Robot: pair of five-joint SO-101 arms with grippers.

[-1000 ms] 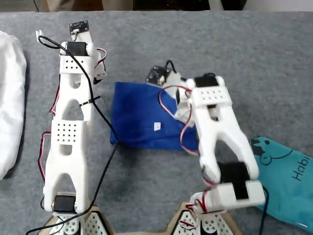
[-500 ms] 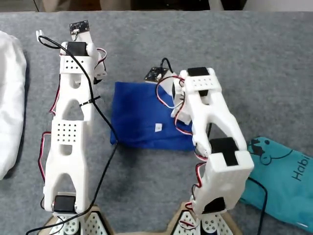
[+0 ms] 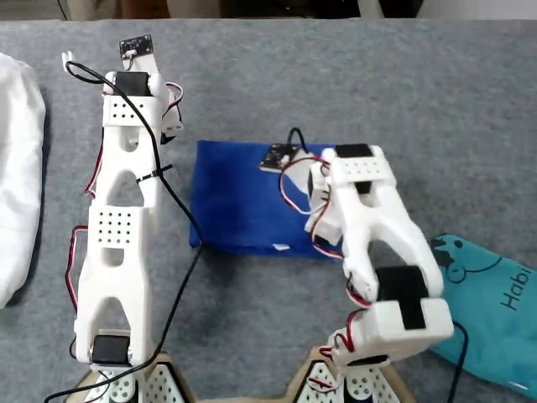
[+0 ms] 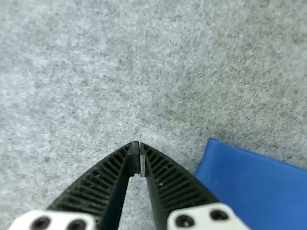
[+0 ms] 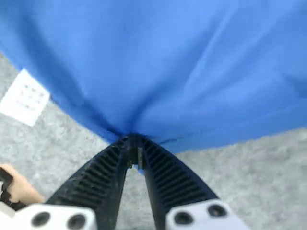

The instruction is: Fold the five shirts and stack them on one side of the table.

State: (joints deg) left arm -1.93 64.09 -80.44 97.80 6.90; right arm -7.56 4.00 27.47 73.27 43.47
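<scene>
Blue shirt (image 3: 235,201), folded flat, is laid mid-counter (image 3: 436,101) between the arms; one edge is pinched by the right arm's jaws. The left arm's jaws are pressed together, empty, beside the shirt's corner.

Grey felt-like surface (image 3: 470,101) spans high view edge to edge; fuzzy mottled nap close up in left wrist view (image 4: 96,62). Beyond far edge: dark strip of room (image 3: 277,7), pale patch (image 3: 478,7) toward one corner.

L gripper (image 4: 135,158) closed, blue shirt (image 4: 254,191) beside.
</scene>
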